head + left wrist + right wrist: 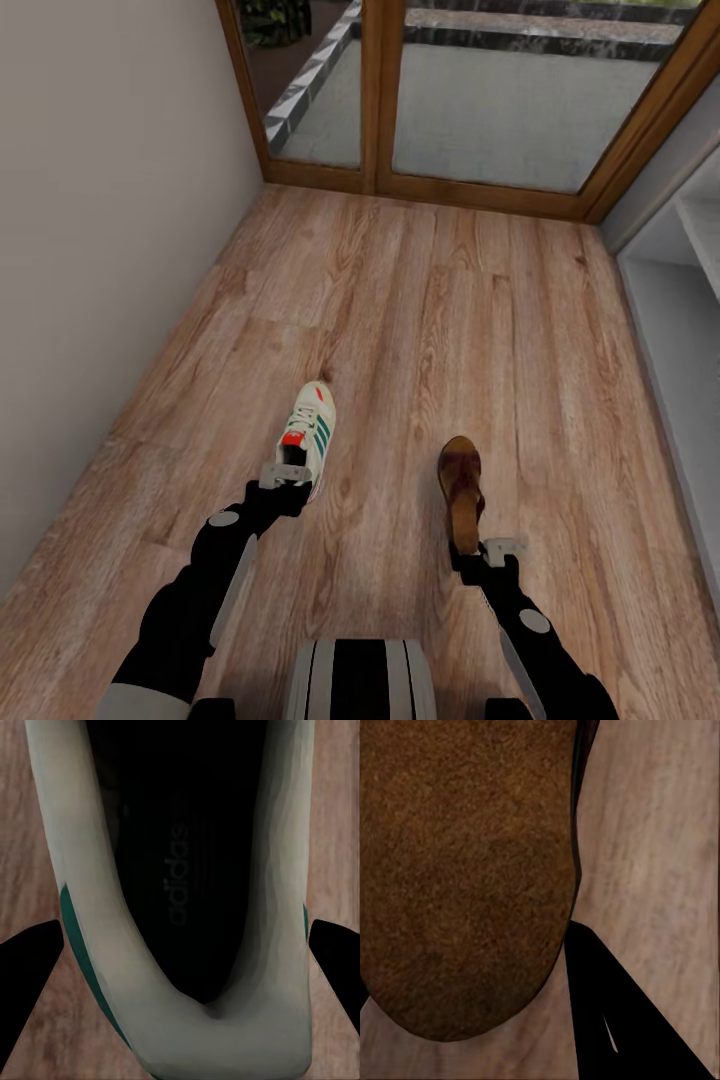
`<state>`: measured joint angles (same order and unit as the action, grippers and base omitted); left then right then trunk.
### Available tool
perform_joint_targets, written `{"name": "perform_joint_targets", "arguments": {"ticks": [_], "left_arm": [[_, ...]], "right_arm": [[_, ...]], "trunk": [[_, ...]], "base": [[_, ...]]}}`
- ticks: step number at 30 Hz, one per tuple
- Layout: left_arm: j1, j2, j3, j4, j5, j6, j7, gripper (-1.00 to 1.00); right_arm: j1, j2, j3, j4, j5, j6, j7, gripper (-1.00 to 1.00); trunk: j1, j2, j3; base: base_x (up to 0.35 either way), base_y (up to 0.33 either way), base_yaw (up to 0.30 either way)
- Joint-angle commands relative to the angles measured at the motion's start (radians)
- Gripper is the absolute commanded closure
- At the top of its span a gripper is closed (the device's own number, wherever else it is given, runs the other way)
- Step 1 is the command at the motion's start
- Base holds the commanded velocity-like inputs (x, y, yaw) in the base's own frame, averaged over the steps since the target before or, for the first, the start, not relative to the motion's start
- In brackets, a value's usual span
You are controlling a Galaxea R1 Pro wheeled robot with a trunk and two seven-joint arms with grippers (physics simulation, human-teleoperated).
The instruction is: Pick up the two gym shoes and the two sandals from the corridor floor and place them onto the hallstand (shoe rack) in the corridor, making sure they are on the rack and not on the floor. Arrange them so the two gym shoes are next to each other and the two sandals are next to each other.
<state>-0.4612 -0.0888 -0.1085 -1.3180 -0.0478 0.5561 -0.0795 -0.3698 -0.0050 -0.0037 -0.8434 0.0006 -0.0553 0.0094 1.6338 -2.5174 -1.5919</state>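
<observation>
So I'm standing on the corridor floor (420,300), brown wood planks running out to a glass door (500,90) at the far end. The grey hallstand (680,330) sits along the right edge. Plain wall (100,200) on my left.

My left gripper (290,478) is at the heel of one gym shoe (308,432), toe pointing away; in my left wrist view my fingers (26,979) sit either side of the heel, closed on it. My right gripper (492,552) is at the near end of a sandal (462,490). Can't tell if that one's pinching or open.
</observation>
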Motion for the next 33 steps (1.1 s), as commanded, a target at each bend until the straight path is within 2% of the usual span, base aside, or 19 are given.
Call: {"name": "perform_joint_targets", "arguments": {"ticks": [1,2,5,7,14,33], "left_arm": [[0.0,0.0,0.001,-0.001,-0.002,0.005,-0.006,1.0],[0.001,0.0,0.001,0.001,0.053,0.005,-0.005,1.0],[0.001,0.001,0.001,0.003,0.116,0.005,-0.005,1.0],[0.001,0.002,0.002,0.003,0.125,0.004,-0.004,1.0],[0.001,0.003,0.002,0.003,0.128,0.005,-0.003,1.0],[0.001,0.003,0.001,0.003,0.132,0.005,-0.003,1.0]], "right_arm": [[0.0,0.0,0.0,-0.016,-0.004,0.027,0.0,1.0],[0.001,0.002,0.003,-0.092,-0.004,0.18,0.0,1.0],[0.003,0.002,0.005,-0.14,-0.004,0.271,0.0,1.0],[0.003,0.002,0.004,-0.147,-0.003,0.284,0.0,1.0],[0.003,0.002,0.005,-0.151,-0.003,0.29,0.0,1.0],[0.0,0.003,0.005,-0.151,-0.004,0.29,0.0,1.0]], "trunk": [[0.0,0.0,0.003],[-0.001,0.0,0.007],[-0.002,0.001,0.019],[-0.003,0.001,0.027],[-0.006,0.003,0.057],[-0.015,0.008,0.161]], "base": [[0.0,0.0,0.0],[0.0,0.0,0.0],[0.0,0.0,0.0],[0.0,0.0,0.0],[0.0,0.0,0.0],[0.0,0.0,0.0]]}}
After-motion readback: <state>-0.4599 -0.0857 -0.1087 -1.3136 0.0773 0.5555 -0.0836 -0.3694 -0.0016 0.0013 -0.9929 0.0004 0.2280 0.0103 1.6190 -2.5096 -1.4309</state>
